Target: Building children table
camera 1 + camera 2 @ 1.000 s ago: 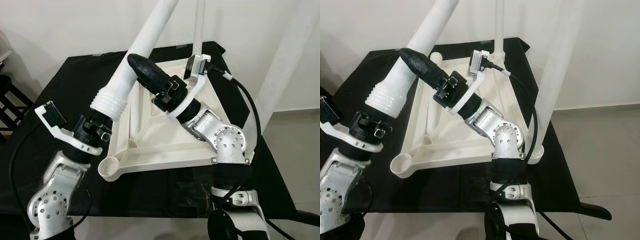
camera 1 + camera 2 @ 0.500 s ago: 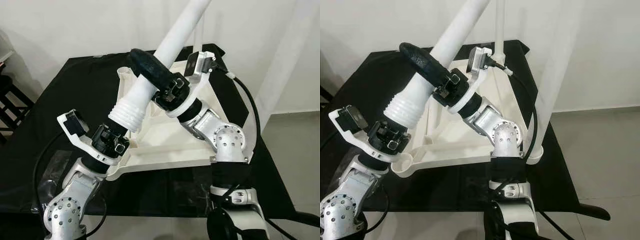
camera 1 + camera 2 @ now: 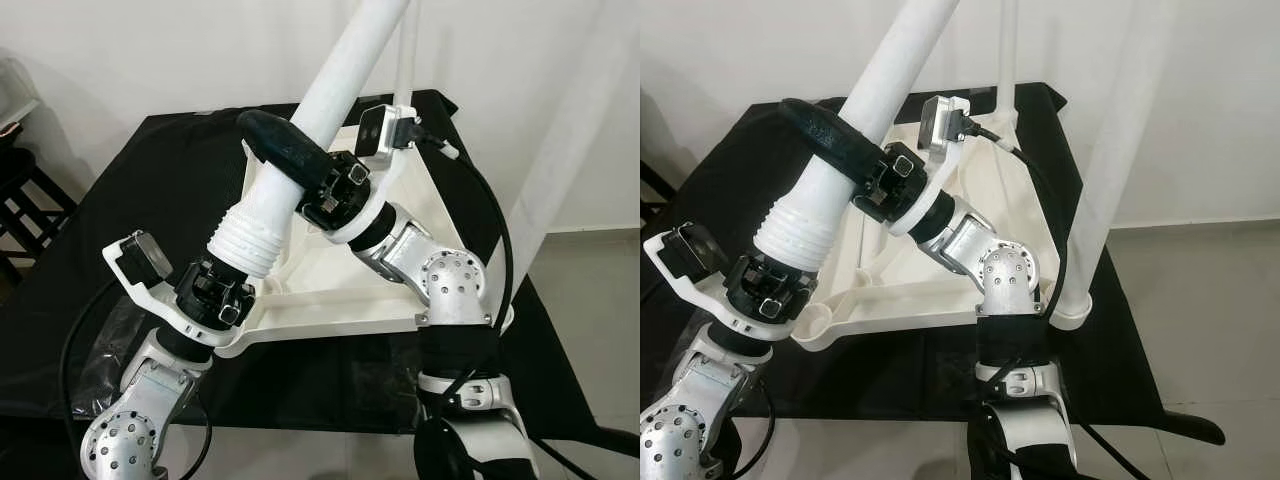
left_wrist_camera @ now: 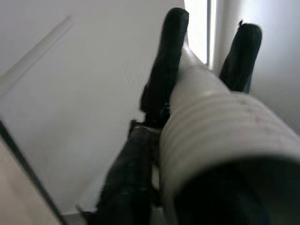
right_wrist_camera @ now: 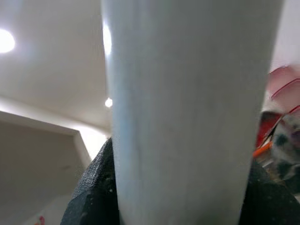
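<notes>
- A dark slatted chair (image 3: 22, 205) stands at the far left, beside the surface (image 3: 150, 170), which is draped in matte black cloth.
- The left gripper (image 3: 232, 278) is held high over the left side of the upturned tabletop; its fingers are clamped around the ribbed end of the loose leg, with a black finger (image 4: 165, 70) pressed on either side of it in the left wrist view.
- The loose leg (image 3: 318, 128) is a smooth white plastic tube, round, with a threaded collar of ridges at its lower end; it slants up and away to the right, out of the top of the view.
- Its ribbed end is held well above the tabletop; the round socket (image 3: 812, 322) at the near left corner of the tabletop is empty.
- The upturned tabletop (image 3: 330, 300) is glossy white plastic, a shallow square tray shape with raised rims and diagonal ribs, lying on the black surface.
- The right gripper (image 3: 275, 148) is closed around the loose leg higher up, its thick black fingers wrapping the tube.
- A fitted leg (image 3: 404, 55) stands upright at the far corner.
- Another fitted leg (image 3: 1110, 150) rises from the near right corner.
</notes>
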Controlling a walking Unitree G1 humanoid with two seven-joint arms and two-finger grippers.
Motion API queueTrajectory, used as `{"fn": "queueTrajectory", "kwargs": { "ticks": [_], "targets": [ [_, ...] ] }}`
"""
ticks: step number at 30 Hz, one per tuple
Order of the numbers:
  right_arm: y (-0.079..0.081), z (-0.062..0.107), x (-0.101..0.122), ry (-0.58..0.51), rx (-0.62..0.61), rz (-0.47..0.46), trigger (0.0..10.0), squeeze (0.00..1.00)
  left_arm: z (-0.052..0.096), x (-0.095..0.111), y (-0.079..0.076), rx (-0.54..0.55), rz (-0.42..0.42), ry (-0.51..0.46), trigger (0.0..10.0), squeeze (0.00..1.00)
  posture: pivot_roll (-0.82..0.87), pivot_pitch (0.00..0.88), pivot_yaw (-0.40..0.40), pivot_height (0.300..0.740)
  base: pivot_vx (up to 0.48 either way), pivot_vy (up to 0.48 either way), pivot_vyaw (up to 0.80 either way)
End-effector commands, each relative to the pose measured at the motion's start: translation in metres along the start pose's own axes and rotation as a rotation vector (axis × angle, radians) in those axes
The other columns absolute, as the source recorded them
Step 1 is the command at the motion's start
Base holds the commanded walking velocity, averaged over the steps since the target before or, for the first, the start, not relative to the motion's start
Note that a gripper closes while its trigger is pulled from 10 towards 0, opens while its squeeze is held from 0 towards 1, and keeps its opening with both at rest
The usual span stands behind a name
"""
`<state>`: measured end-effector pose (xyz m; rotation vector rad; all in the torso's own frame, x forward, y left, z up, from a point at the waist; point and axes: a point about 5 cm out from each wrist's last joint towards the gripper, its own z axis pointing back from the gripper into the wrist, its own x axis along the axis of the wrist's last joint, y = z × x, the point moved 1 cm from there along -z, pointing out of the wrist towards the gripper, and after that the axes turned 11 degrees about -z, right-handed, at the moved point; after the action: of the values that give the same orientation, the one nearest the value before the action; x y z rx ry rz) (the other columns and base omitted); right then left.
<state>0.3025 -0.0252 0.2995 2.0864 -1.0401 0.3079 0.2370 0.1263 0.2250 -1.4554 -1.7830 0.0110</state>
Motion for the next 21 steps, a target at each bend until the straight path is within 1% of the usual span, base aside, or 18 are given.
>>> {"fn": "queueTrajectory", "kwargs": {
  "ticks": [1,3,5,6,8,10,11,13,14,15,16,18,19,20,21],
  "targets": [
    [-0.001,-0.01,-0.004,-0.003,0.004,0.016,0.0,0.0,0.008,-0.009,0.012,0.102,0.021,0.017,10.0,1.0,-0.01,0.078,0.066,0.74,0.0,0.0,0.0],
    [-0.009,-0.009,0.004,-0.031,-0.069,0.058,0.0,0.0,0.018,0.001,0.021,0.165,-0.017,-0.003,10.0,1.0,-0.02,0.076,0.062,0.74,0.0,0.0,0.0],
    [-0.013,-0.008,0.011,-0.056,-0.108,0.087,0.0,0.0,0.027,0.01,0.026,0.189,-0.04,-0.012,10.0,1.0,-0.02,0.075,0.06,0.74,0.0,0.0,0.0],
    [-0.015,-0.006,0.017,-0.076,-0.13,0.101,0.0,0.0,0.04,0.019,0.03,0.217,-0.065,-0.011,10.0,1.0,-0.02,0.073,0.06,0.74,0.0,0.0,0.0],
    [-0.015,-0.006,0.017,-0.076,-0.13,0.101,0.0,0.0,0.04,0.019,0.03,0.217,-0.065,-0.011,10.0,1.0,-0.02,0.073,0.06,0.74,0.0,0.0,0.0],
    [-0.017,-0.005,0.021,-0.084,-0.158,0.124,0.0,0.0,0.057,0.029,0.035,0.268,-0.101,-0.005,10.0,1.0,-0.02,0.07,0.058,0.74,0.0,0.0,0.0],
    [-0.018,-0.005,0.023,-0.086,-0.168,0.134,0.0,0.0,0.063,0.032,0.037,0.289,-0.116,0.0,10.0,1.0,-0.02,0.07,0.058,0.74,0.0,0.0,0.0],
    [-0.025,-0.004,0.025,-0.076,-0.242,0.192,0.0,0.0,0.08,0.042,0.046,0.375,-0.166,0.002,10.0,1.0,-0.02,0.068,0.057,0.74,0.0,0.0,0.0],
    [-0.029,-0.003,0.024,-0.055,-0.287,0.239,0.0,0.0,0.087,0.046,0.05,0.42,-0.192,0.002,10.0,1.0,-0.02,0.068,0.057,0.74,0.0,0.0,0.0],
    [-0.032,-0.003,0.024,-0.038,-0.316,0.271,0.0,0.0,0.091,0.048,0.053,0.448,-0.208,0.001,10.0,1.0,-0.02,0.068,0.057,0.74,0.0,0.0,0.0],
    [-0.032,-0.003,0.024,-0.038,-0.316,0.271,0.0,0.0,0.091,0.048,0.053,0.448,-0.208,0.001,10.0,1.0,-0.02,0.068,0.057,0.74,0.0,0.0,0.0],
    [-0.049,0.001,0.014,0.096,-0.459,0.441,0.0,0.0,0.1,0.057,0.07,0.625,-0.345,0.032,10.0,1.0,-0.02,0.069,0.053,0.74,0.0,0.0,0.0],
    [-0.059,0.007,0.009,0.185,-0.544,0.552,0.0,0.0,0.102,0.058,0.079,0.723,-0.438,0.09,10.0,0.9,-0.02,0.068,0.05,0.74,0.0,0.0,0.0],
    [-0.059,0.007,0.009,0.185,-0.544,0.552,0.0,0.0,0.102,0.058,0.079,0.723,-0.438,0.09,10.0,0.9,-0.02,0.068,0.05,0.74,0.0,0.0,0.0],
    [-0.069,0.016,0.003,0.266,-0.619,0.644,4.4,0.0,0.101,0.056,0.086,0.79,-0.513,0.146,10.0,0.0,-0.02,0.071,0.048,0.74,0.0,0.0,0.0]
  ]
}}
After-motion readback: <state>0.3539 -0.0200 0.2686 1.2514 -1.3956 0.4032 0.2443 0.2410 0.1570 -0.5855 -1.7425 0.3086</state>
